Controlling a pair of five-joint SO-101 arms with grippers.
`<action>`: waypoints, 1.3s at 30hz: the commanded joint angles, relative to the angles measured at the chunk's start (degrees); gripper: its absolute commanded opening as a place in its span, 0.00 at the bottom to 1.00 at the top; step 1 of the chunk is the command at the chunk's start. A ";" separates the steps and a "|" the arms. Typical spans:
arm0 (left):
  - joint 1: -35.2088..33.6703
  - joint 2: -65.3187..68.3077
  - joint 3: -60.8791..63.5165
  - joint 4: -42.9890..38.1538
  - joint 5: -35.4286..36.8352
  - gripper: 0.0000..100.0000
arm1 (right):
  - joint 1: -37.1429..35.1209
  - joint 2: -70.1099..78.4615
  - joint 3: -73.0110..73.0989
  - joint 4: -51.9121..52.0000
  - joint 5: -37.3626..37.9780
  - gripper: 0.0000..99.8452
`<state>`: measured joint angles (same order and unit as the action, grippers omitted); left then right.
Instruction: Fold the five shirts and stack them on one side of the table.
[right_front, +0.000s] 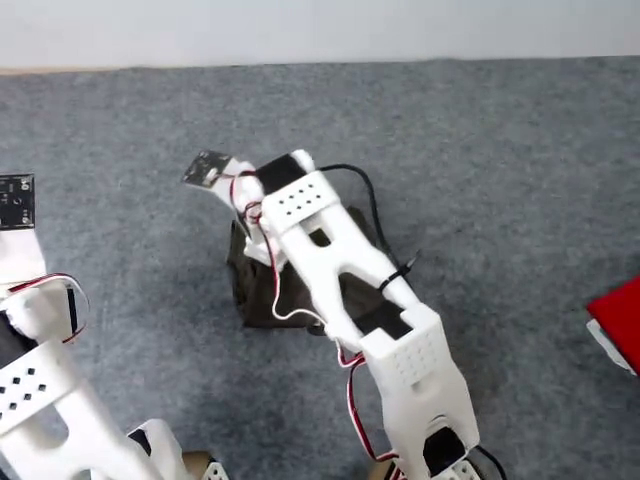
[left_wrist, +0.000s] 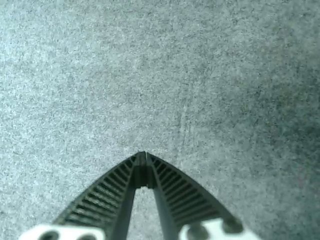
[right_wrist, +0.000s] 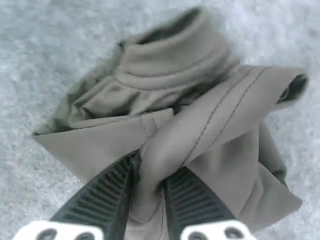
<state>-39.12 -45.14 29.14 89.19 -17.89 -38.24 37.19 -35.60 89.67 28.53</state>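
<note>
Judging by the frames, the folding is far from done. One crumpled olive-grey cloth shirt (right_front: 262, 295) lies bunched at the middle of the grey carpet-covered table (right_front: 500, 150), and no stack is visible. Whether the red flat item (right_front: 622, 315) at the 3 o'clock edge is another shirt, I cannot tell.

The high view hides the grasp beneath the right arm (right_front: 340, 270). The right wrist view reveals it: the right gripper (right_wrist: 152, 167) pinches a fold of the shirt (right_wrist: 200, 100). The left gripper (left_wrist: 146, 156), jaws together and empty, hangs over bare carpet.
</note>
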 joint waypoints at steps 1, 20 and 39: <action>0.18 -1.32 -0.22 -0.79 -0.35 0.00 | -1.54 -1.27 -2.64 -0.48 0.97 0.13; 0.18 -1.32 -0.22 -0.88 -0.35 0.00 | 4.70 -0.48 -19.08 13.14 1.32 0.02; -0.09 -1.32 -0.48 -1.05 -0.35 0.00 | -4.26 -1.10 4.66 13.23 3.16 0.01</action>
<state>-39.12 -45.14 29.14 89.19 -17.89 -37.71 37.54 -30.77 100.48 31.43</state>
